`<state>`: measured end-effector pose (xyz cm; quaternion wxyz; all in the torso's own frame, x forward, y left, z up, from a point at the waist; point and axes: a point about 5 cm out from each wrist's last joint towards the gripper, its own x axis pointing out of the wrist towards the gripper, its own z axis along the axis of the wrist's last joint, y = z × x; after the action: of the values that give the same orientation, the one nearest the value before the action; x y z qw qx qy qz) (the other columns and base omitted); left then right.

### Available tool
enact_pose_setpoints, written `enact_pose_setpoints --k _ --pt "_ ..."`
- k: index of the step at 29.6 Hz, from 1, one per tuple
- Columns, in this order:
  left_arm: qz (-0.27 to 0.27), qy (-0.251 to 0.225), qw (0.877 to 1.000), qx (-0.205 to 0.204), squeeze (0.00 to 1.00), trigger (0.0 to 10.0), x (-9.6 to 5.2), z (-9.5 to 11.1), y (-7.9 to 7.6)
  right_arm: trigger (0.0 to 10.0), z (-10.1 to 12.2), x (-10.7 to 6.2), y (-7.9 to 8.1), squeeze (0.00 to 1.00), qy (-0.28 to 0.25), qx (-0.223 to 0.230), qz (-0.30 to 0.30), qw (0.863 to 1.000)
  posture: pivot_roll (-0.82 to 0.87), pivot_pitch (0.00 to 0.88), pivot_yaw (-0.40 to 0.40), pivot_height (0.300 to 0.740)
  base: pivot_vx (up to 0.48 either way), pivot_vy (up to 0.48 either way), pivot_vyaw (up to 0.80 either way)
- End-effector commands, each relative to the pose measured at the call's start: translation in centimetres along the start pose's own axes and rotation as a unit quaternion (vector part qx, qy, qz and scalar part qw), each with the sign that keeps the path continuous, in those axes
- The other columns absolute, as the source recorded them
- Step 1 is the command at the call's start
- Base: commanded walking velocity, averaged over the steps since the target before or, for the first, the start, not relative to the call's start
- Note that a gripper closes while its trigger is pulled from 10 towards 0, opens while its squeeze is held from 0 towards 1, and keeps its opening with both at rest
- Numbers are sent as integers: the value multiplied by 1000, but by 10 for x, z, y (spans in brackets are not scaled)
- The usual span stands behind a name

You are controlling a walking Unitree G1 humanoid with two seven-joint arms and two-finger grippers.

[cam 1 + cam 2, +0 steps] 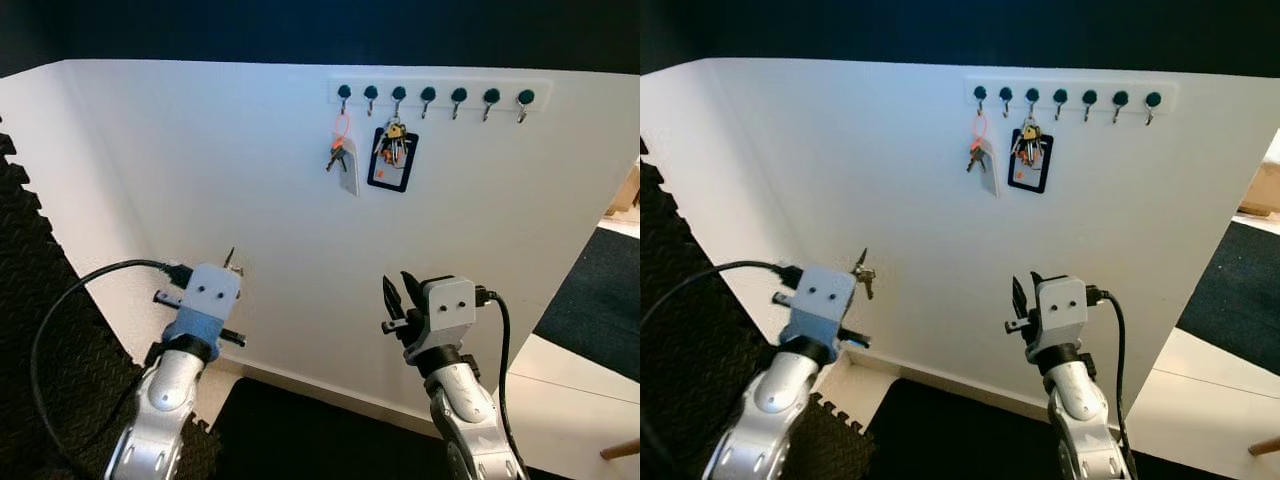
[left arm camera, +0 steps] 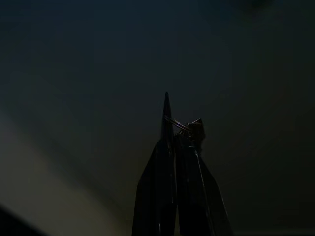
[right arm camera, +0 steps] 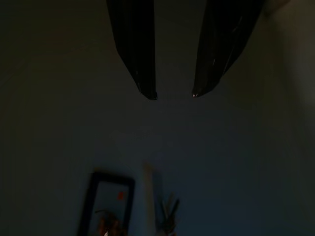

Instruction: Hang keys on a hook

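Note:
A white hook rail with several dark hooks is mounted high on the white wall. An orange-looped key set with a white tag hangs from its first hook. A key bunch with a black-framed card hangs from the third. My left gripper is raised low before the wall, far below and left of the rail, shut on a small bunch of keys. The keys also stick out beside the closed fingertips in the dark left wrist view. My right gripper is open and holds nothing, pointing up at the wall below the hung keys.
Black foam mats cover the floor on the left, and a dark mat lies at the wall's foot. The white wall panel ends at the right, with pale floor and another dark mat beyond it.

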<state>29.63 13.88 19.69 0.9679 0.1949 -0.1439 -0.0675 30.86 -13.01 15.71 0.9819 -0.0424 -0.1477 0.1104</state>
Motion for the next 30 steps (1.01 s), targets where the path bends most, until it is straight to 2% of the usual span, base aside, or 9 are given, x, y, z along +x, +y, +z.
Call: enact_pose_setpoints --k 1,3,5,7,10,11,19,24,30 --pt "-13 0 1000 2 0 10000 1 -1 -9 10000 -16 -7 4 0 37 5 4 999 93 158 63 740 0 0 0" --pt "-15 -2 1000 -13 0 10000 4 1 -14 10000 -23 -11 3 0 54 16 -8 998 90 159 61 740 0 0 0" --pt "-1 3 997 -79 0 10000 12 7 -20 10000 -31 -20 -10 0 73 26 -57 995 63 164 72 740 0 0 0" --pt "1 2 995 -95 0 10000 16 9 -20 10000 -28 -21 -19 0 67 12 -77 995 55 166 76 740 0 0 0" --pt "1 1 995 -98 0 10000 17 10 -20 10000 -27 -21 -21 0 65 8 -81 995 52 166 77 740 0 0 0" --pt "0 -1 993 -116 0 10000 21 12 -19 10000 -20 -18 -28 0 48 -11 -85 995 42 164 84 740 0 0 0" --pt "-13 3 996 -83 0 10000 21 6 -21 10000 -12 -13 -31 0 27 -18 -78 996 35 162 86 740 0 0 0" --pt "-6 8 996 -83 0 10000 20 5 -23 10000 -15 -12 -19 0 33 -11 -59 998 46 165 77 740 0 0 0" --pt "-4 12 997 -74 0 10000 21 3 -22 10000 -15 -9 -17 0 32 -9 -54 998 48 166 74 740 0 -480 0"
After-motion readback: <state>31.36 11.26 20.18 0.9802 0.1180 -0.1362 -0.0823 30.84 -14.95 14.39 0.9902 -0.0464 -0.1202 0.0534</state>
